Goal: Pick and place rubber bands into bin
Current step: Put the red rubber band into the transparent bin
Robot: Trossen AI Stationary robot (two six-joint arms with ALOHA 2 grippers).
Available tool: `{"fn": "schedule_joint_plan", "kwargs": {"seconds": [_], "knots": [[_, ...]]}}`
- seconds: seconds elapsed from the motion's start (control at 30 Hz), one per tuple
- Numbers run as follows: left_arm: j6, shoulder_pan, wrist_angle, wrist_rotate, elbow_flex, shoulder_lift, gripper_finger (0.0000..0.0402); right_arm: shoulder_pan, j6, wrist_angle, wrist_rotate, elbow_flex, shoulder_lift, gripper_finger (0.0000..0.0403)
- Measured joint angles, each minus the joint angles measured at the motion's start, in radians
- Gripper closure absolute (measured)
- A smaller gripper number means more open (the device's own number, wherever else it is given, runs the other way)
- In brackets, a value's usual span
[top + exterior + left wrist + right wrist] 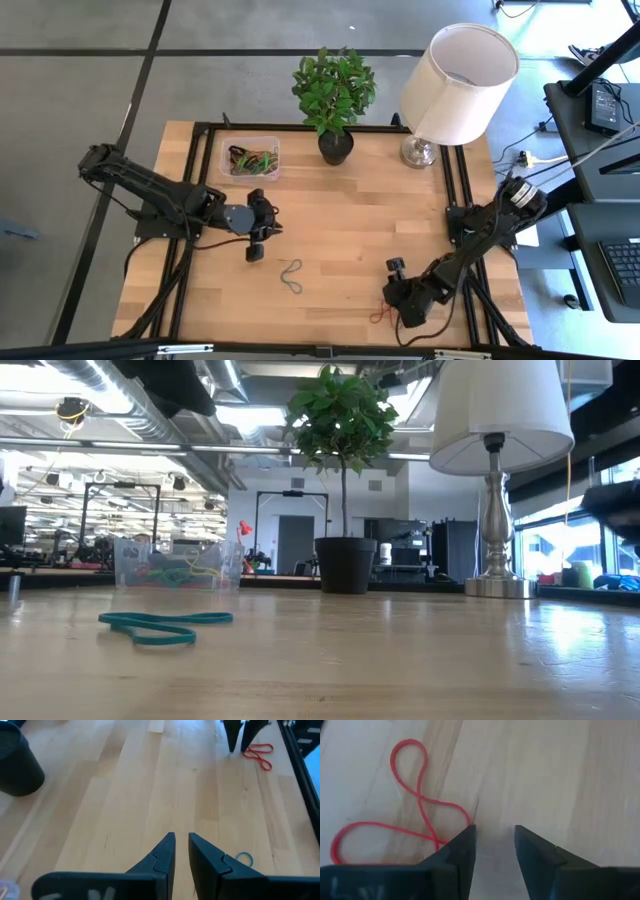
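At the near edge of the table (pixel 330 235), the right gripper (pixel 400 300) stood low with its jaws parted and empty, just beside a red rubber band (pixel 400 815) lying flat in a figure-eight. This band looked thin, light and floppy, so I judged it best to pinch it at the crossing of its loops. Further in lay a teal rubber band (pixel 291 277), then the left gripper (pixel 258 232) with jaws nearly closed on nothing, and at the far side the bin (pixel 250 158) already holding several bands.
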Motion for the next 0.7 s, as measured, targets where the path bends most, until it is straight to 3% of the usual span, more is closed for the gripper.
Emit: {"fn": "schedule_joint_plan", "kwargs": {"seconds": [0.37, 0.7], "knots": [[-0.070, -0.030, 0.016, -0.055, 0.000, 0.000, 0.0355, 0.001, 0.028, 0.011, -0.018, 0.004, 0.035, 0.0325], [-0.088, -0.030, 0.020, -0.064, 0.000, 0.000, 0.0355, 0.001, 0.102, -0.012, -0.021, 0.020, -0.013, 0.0331]]}}
